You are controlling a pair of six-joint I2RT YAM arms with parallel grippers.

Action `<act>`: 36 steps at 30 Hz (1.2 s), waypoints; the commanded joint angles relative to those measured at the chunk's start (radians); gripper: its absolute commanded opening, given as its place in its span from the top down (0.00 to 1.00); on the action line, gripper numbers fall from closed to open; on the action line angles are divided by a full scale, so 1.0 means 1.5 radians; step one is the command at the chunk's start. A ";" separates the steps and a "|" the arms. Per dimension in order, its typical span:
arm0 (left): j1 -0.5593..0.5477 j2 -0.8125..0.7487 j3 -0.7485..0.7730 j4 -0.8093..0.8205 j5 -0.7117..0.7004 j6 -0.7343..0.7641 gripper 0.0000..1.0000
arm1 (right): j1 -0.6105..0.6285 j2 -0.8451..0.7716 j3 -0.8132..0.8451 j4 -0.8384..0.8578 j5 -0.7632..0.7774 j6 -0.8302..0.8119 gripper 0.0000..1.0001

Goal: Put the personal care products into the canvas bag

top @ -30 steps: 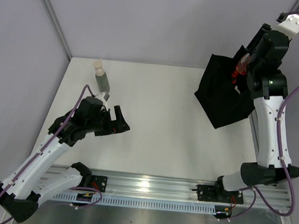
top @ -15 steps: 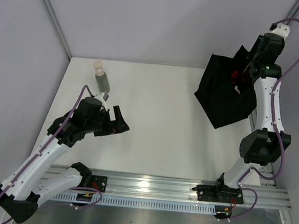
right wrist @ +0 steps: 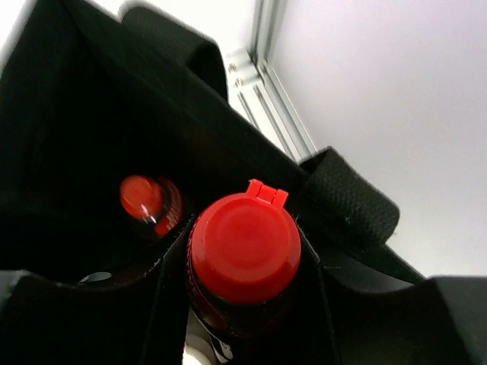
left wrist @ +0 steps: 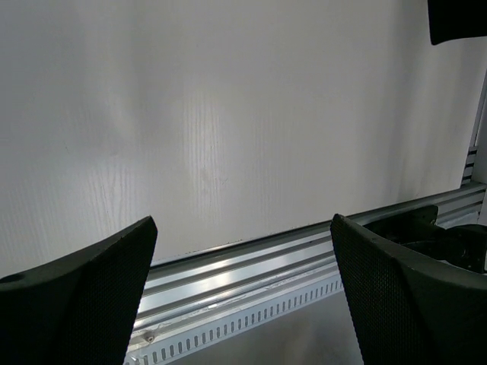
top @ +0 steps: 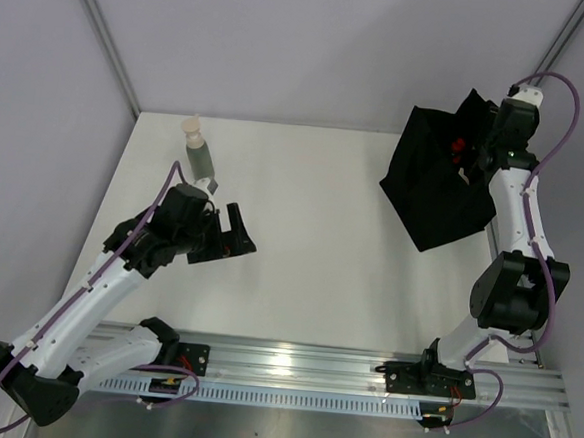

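Observation:
The black canvas bag stands at the table's far right. My right gripper is down in its mouth, shut on the all-red bottle. In the right wrist view the gripper clasps that bottle below its wide red cap, inside the bag. The smaller red-capped bottle stands deeper in the bag, to the left. The grey-green bottle with cream cap stands upright at the far left. My left gripper hangs open and empty, near and right of it. The beige bottle is out of view.
The left wrist view shows my open left gripper over bare white table, with the aluminium rail at the near edge and a corner of the bag at top right. A metal frame post runs behind the bag.
My right gripper has come down from above the bag into its mouth with the all-red bottle. My left arm has shifted slightly, its gripper still open.

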 commanded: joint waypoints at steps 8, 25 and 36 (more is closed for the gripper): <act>0.006 -0.001 0.014 0.020 0.005 -0.025 0.01 | -0.023 -0.054 -0.052 0.093 -0.007 0.014 1.00; 0.006 0.009 0.014 0.004 -0.005 -0.038 0.01 | -0.024 0.004 -0.082 0.085 -0.055 0.059 0.66; 0.006 -0.007 -0.001 -0.001 -0.014 -0.057 0.01 | -0.026 0.017 -0.082 0.075 -0.050 0.064 0.40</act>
